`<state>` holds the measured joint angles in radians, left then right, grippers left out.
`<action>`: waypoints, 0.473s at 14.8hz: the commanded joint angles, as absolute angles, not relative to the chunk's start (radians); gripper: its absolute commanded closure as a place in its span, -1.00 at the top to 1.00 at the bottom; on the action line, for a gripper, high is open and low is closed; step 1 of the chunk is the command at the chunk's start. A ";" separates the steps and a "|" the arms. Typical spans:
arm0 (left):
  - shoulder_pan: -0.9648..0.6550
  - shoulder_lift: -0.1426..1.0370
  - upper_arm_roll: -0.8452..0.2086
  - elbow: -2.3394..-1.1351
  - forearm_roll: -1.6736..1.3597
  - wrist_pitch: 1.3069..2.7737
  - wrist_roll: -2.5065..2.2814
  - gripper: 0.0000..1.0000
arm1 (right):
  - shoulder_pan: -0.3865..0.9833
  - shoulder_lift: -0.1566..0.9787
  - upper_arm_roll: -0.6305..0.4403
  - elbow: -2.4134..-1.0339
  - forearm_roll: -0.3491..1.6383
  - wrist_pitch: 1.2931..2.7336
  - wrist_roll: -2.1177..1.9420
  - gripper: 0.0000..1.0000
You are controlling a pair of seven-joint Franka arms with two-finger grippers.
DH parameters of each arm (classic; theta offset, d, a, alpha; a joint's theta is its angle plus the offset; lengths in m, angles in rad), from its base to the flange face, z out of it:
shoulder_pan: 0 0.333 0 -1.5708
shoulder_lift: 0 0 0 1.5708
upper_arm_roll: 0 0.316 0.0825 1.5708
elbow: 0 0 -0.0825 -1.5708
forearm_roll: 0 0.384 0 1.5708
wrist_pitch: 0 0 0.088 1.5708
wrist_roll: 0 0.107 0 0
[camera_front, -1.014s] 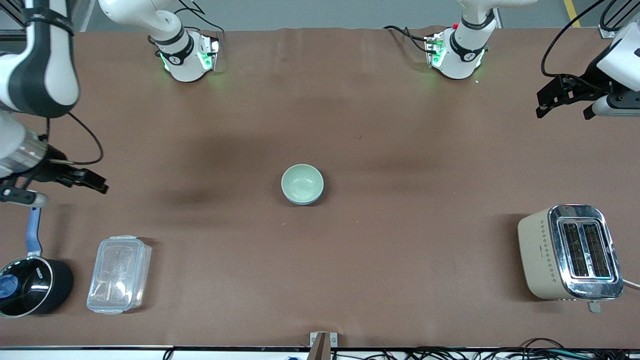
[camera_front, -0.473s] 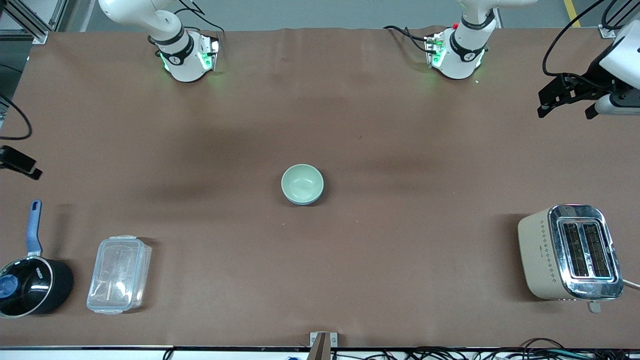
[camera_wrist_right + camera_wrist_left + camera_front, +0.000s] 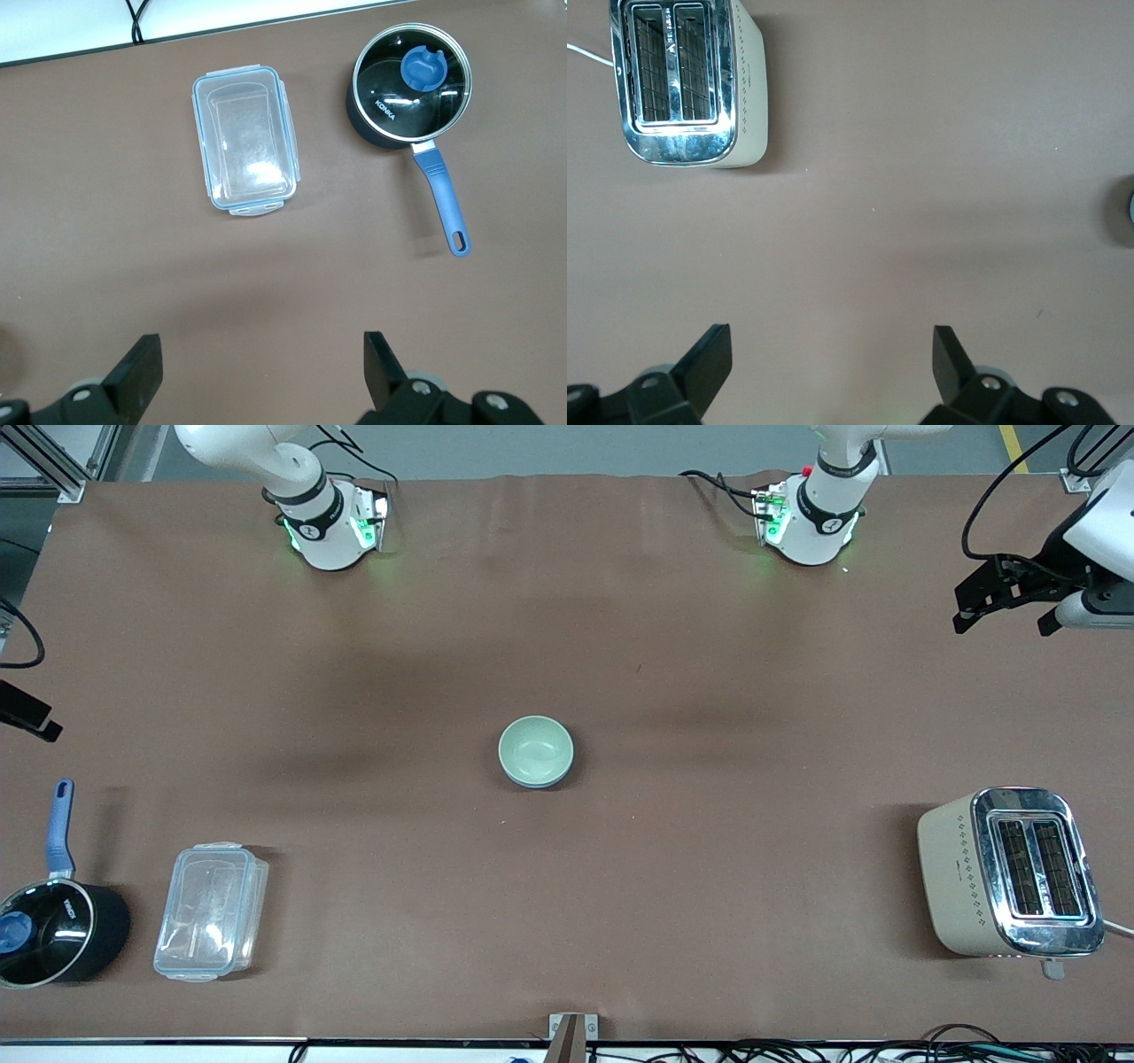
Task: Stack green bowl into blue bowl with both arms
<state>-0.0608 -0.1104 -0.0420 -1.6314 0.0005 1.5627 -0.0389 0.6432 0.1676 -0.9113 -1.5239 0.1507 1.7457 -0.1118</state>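
Observation:
The green bowl (image 3: 534,749) sits nested inside the blue bowl (image 3: 534,783) at the middle of the table; only a thin blue rim shows under it. My left gripper (image 3: 1001,615) is open and empty, up in the air at the left arm's end of the table, well away from the bowls. In the left wrist view (image 3: 833,367) its jaws stand wide apart over bare mat. My right gripper (image 3: 263,372) is open and empty over bare mat at the right arm's end; in the front view only one black finger (image 3: 31,722) shows at the picture's edge.
A cream and chrome toaster (image 3: 1010,872) (image 3: 691,84) stands at the left arm's end, nearer the front camera. A clear plastic box (image 3: 211,911) (image 3: 246,150) and a black saucepan with a blue handle (image 3: 58,930) (image 3: 412,84) stand at the right arm's end.
The right arm has swung away from over the saucepan's handle toward its end of the table and has almost left the front view. The left gripper and the bowls have hardly moved.

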 commanded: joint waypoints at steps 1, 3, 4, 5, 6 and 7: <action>-0.060 -0.117 -0.037 -1.611 0.000 1.554 -0.023 1.00 | 0.646 0.163 -0.910 -1.513 0.130 1.706 -0.120 1.00; -0.060 -0.115 -0.037 -1.611 0.000 1.554 -0.021 1.00 | 0.649 0.156 -0.908 -1.513 0.129 1.684 -0.118 1.00; -0.060 -0.117 -0.037 -1.611 0.000 1.554 -0.023 1.00 | 0.649 0.155 -0.905 -1.513 0.121 1.668 -0.115 1.00; -0.060 -0.117 -0.037 -1.611 0.000 1.554 -0.023 1.00 | 0.640 0.152 -0.896 -1.511 0.106 1.651 -0.112 1.00; -0.060 -0.115 -0.037 -1.611 0.000 1.554 -0.023 1.00 | 0.620 0.143 -0.867 -1.508 0.092 1.643 -0.110 1.00; -0.060 -0.117 -0.037 -1.611 0.000 1.554 -0.023 1.00 | 0.564 0.132 -0.809 -1.506 0.084 1.640 -0.110 1.00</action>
